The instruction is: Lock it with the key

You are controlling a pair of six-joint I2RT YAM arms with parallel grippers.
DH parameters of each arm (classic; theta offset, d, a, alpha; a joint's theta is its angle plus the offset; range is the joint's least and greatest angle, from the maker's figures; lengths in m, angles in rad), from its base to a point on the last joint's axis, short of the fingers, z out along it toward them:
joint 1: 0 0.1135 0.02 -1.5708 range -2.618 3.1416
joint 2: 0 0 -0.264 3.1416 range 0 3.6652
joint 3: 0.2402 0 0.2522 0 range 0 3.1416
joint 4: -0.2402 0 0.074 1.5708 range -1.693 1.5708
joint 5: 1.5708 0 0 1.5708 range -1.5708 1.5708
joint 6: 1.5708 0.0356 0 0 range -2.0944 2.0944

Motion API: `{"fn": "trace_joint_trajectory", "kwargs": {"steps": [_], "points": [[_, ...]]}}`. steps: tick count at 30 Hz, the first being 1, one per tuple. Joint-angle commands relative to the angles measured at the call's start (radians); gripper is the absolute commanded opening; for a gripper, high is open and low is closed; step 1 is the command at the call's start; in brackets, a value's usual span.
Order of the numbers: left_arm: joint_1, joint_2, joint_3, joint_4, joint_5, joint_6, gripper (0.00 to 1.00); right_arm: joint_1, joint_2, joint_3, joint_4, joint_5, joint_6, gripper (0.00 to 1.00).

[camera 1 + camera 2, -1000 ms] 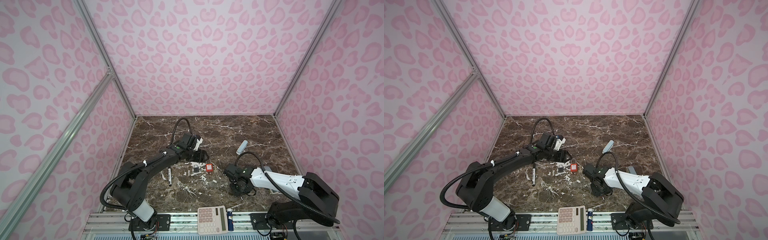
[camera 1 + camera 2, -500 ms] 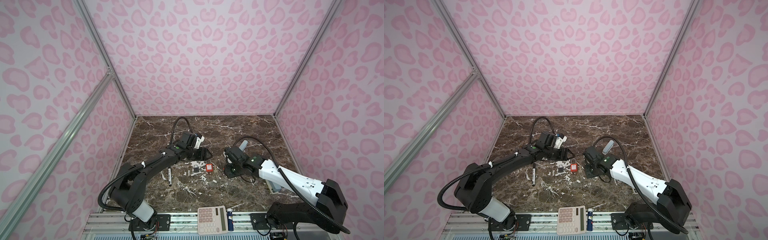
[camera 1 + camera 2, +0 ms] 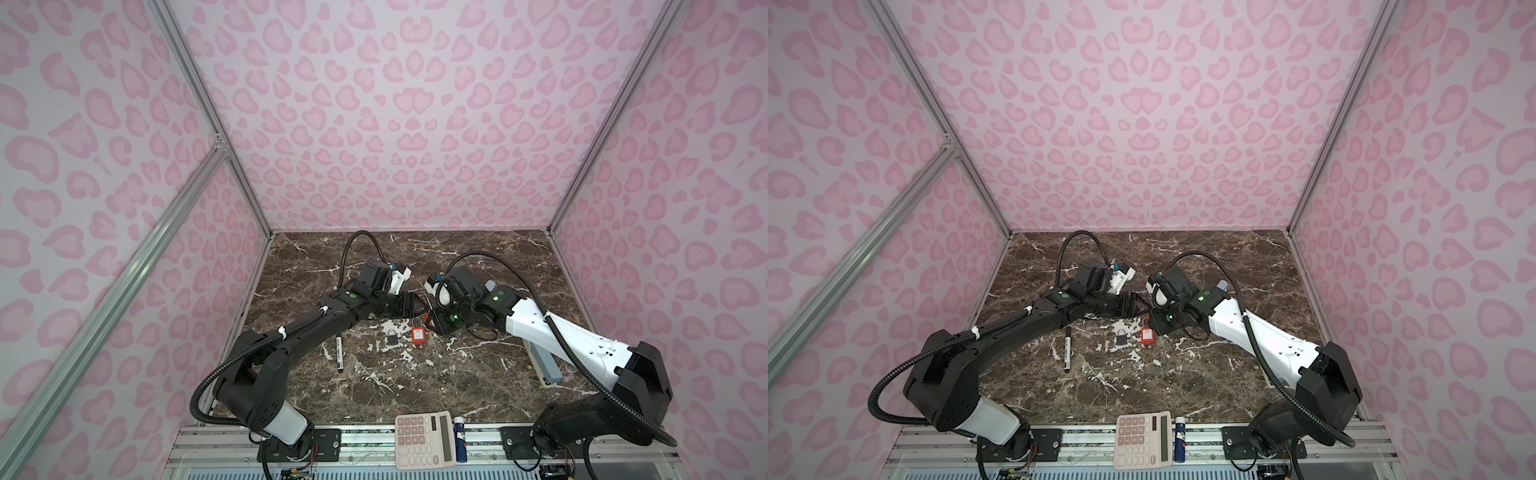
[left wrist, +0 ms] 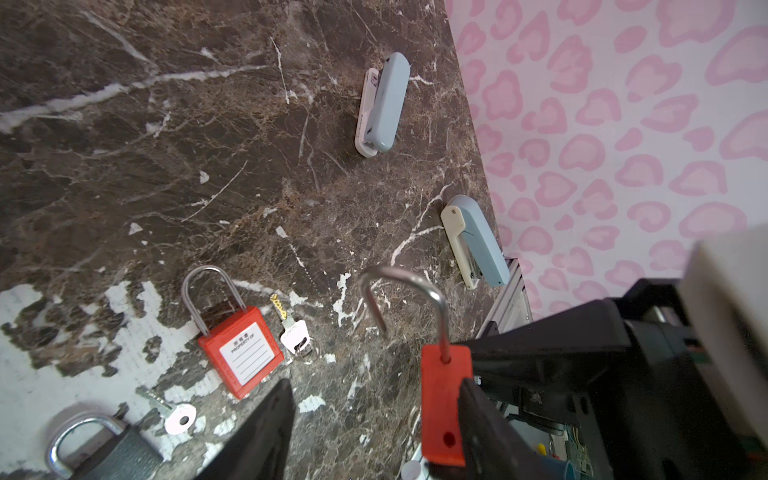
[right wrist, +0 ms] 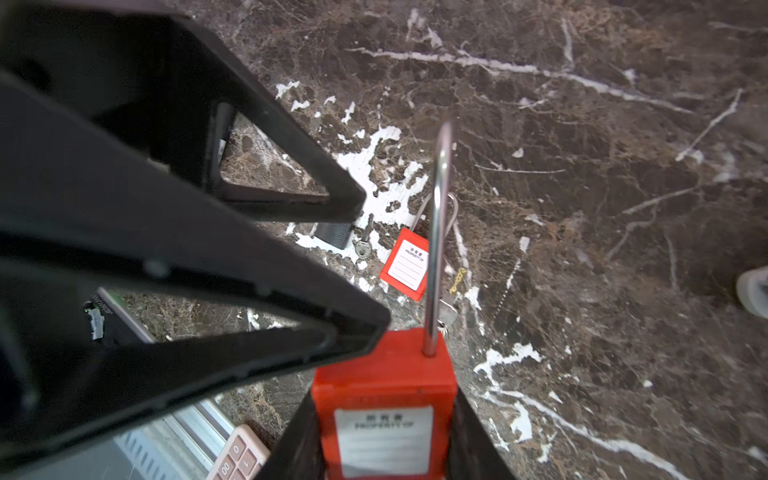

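Observation:
My right gripper [image 5: 384,419] is shut on a red padlock [image 5: 386,399] and holds it above the table. Its steel shackle [image 4: 405,278] stands open with one leg free. My left gripper [image 4: 374,386] is open. The padlock's body [image 4: 442,407] sits inside its gap against one finger [image 4: 490,428]. In both top views the two grippers [image 3: 415,307] [image 3: 1156,318] meet at mid-table. A white-headed key [image 4: 293,332] lies on the marble beside a second red padlock [image 4: 241,353].
A grey padlock [image 4: 116,453] and its own key [image 4: 174,415] lie near the second red one. Two grey-blue staplers [image 4: 382,104] [image 4: 478,241] rest toward the right wall. A pen [image 3: 339,353] lies left of the locks. A calculator [image 3: 423,440] sits at the front edge.
The right arm has swung from the table's front up to the middle, carrying the red padlock to the left gripper. The left jaws have narrowed a little.

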Motion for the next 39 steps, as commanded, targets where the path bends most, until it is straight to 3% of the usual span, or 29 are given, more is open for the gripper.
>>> {"fn": "trace_joint_trajectory", "kwargs": {"steps": [1, 15, 27, 34, 39], "points": [[-0.001, -0.012, 0.006, 0.030, 0.020, -0.006, 0.62, 0.002, 0.017, 0.012, 0.032, -0.042, -0.032, 0.29], [-0.003, -0.012, 0.001, 0.036, 0.035, -0.010, 0.43, 0.004, 0.047, 0.044, 0.119, -0.008, -0.098, 0.28], [-0.003, -0.021, 0.003, 0.040, 0.038, -0.018, 0.45, -0.003, 0.039, 0.005, 0.170, 0.021, -0.167, 0.29], [-0.003, -0.010, 0.001, 0.047, 0.041, -0.021, 0.37, 0.001, 0.008, -0.004, 0.217, 0.003, -0.210, 0.29], [-0.003, -0.009, 0.013, 0.048, 0.046, -0.024, 0.23, 0.016, -0.002, -0.016, 0.246, -0.006, -0.239, 0.30]]}}
